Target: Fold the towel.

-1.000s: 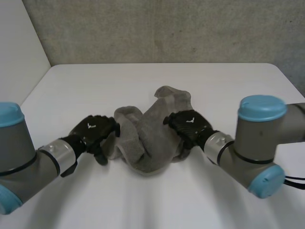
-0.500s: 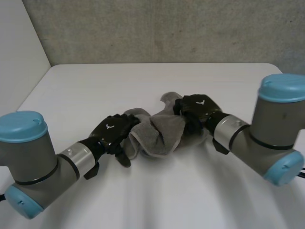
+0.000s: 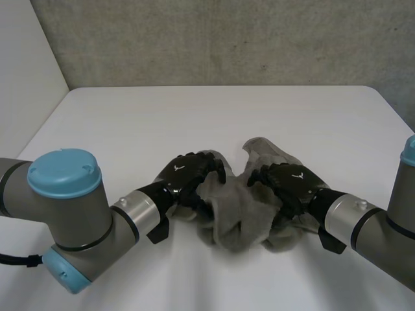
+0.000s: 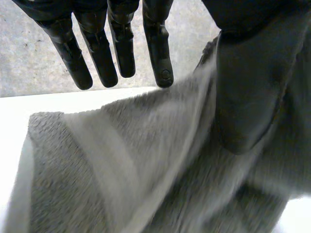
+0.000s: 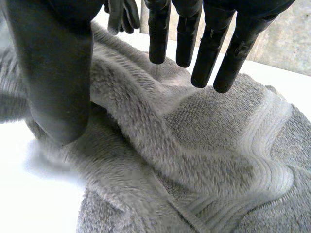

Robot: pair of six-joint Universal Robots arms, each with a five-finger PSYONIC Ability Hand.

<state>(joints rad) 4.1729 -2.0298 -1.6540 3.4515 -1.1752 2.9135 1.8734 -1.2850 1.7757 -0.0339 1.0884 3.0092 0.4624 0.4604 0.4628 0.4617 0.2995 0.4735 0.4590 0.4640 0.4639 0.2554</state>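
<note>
The grey towel (image 3: 243,217) lies in a crumpled heap on the white tabletop (image 3: 194,116). It is not yet spread, so no clean fold can be made, and the step in hand looks like sorting the heap out. The left robot hand (image 3: 183,179) sits against the towel's left side, where cloth rises up along it; whether it grips that cloth cannot be told. The right robot hand (image 3: 292,184) is on the towel's right side. Its fingers (image 5: 158,34) are straight and set well off the thumb (image 5: 53,73), holding nothing, with a ridge of cloth running beneath them. To do this well, each robot hand would best take a single layer at a corner or along the ribbed border band (image 5: 262,141) near the right robot hand. The two should then draw apart evenly until the towel lies flat. Grabbing bunched layers would likely only shift the heap.
</note>
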